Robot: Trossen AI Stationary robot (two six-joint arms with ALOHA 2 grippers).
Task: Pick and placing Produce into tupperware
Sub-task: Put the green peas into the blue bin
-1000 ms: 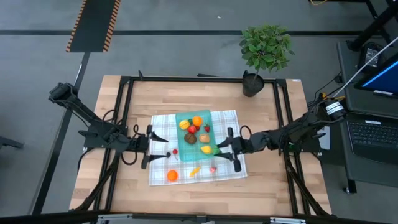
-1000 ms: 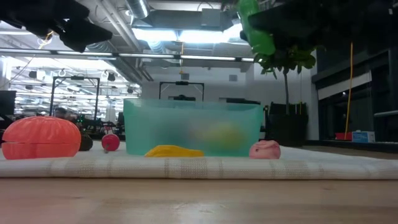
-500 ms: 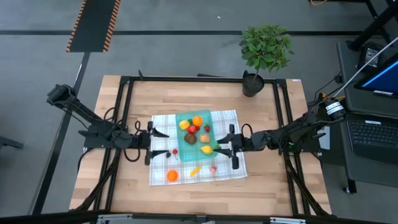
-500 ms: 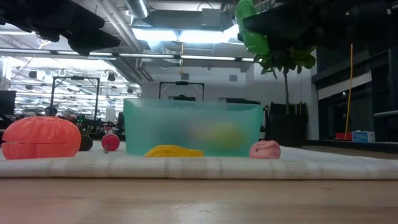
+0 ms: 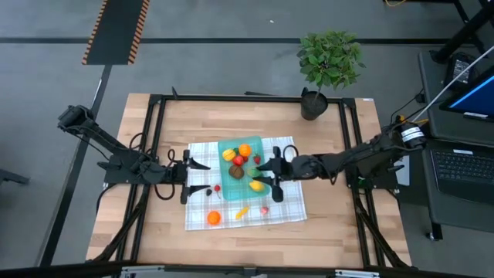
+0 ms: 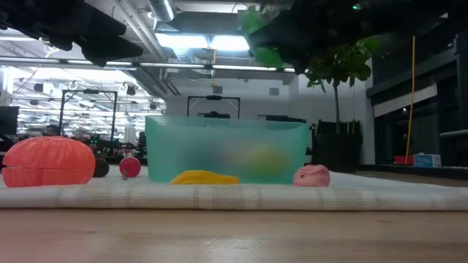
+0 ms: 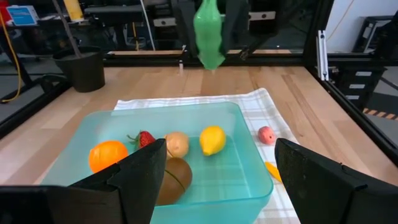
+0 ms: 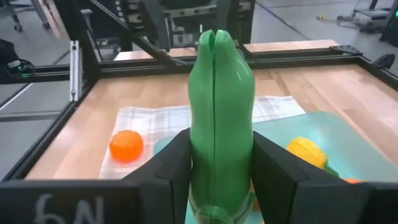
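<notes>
Now the right end effector (image 5: 266, 174) hangs over the tupperware (image 5: 224, 189), clenched on a green vegetable (image 8: 221, 124). The left end effector (image 5: 194, 177) waits released beside the container. Let go too near the rim, the long piece could likely tip out onto the cloth (image 5: 287, 202).

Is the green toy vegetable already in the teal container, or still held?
Still held: the right gripper clamps the green vegetable between its fingers, above the teal container, not resting inside it.
</notes>
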